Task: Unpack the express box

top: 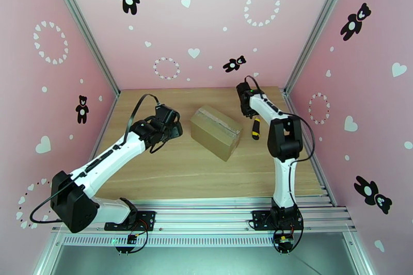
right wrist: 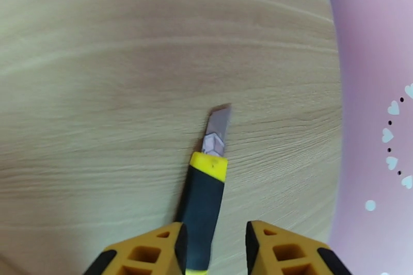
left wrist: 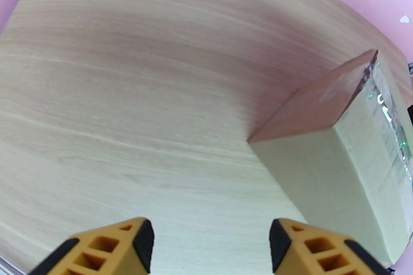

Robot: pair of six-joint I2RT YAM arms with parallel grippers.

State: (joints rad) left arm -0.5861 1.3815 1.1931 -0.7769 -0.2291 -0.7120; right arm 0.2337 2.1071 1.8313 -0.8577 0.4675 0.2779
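At nine o'clock of the express box [top: 216,131], left gripper [left wrist: 210,237] gapes empty; at three, right gripper [right wrist: 216,237] straddles a utility knife [right wrist: 202,204], jaws parted.

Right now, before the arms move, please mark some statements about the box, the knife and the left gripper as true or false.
1. The express box is closed, with tape on its top seam. True.
2. The left gripper grips the box. False: its jaws are open and empty, and the box is apart from them.
3. The utility knife has its blade out. True.
4. The knife lies on the box. False: it lies on the table, beside the box.
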